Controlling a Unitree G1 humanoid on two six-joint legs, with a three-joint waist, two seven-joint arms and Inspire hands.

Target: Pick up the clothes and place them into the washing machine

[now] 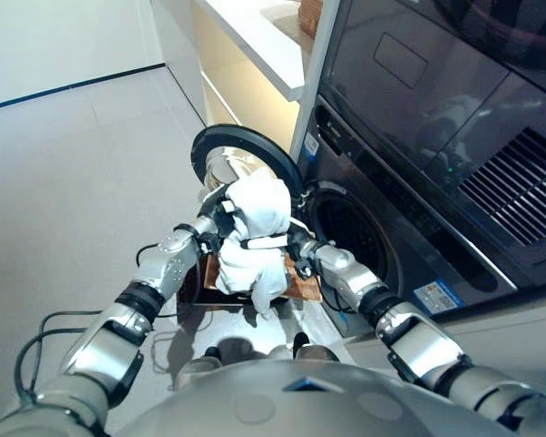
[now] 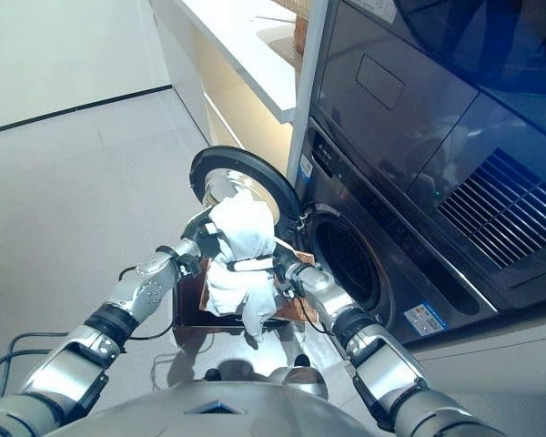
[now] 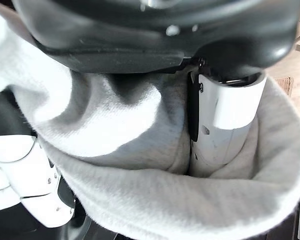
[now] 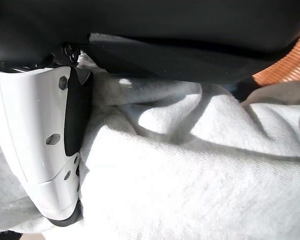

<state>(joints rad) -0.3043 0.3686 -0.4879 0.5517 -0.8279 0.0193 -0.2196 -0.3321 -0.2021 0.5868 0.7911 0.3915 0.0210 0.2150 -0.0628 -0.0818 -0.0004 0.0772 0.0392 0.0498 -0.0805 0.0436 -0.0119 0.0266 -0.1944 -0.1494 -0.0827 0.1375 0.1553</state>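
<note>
Both hands, left hand (image 1: pixel 220 217) and right hand (image 1: pixel 293 244), are clamped on a bundle of white clothes (image 1: pixel 255 228), held above a brown basket (image 1: pixel 302 284) beside the washing machine's open door (image 1: pixel 241 150).

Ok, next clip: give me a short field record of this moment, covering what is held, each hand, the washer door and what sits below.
held item: white cloth, bunched, lifted between both hands
left hand: curled on the cloth
right hand: curled on the cloth
washing machine: dark front, round door swung open
drum opening: nothing of the cloth in it yet
below the cloth: brown basket on the floor
stage: cloth lifted, not yet in the drum
</note>
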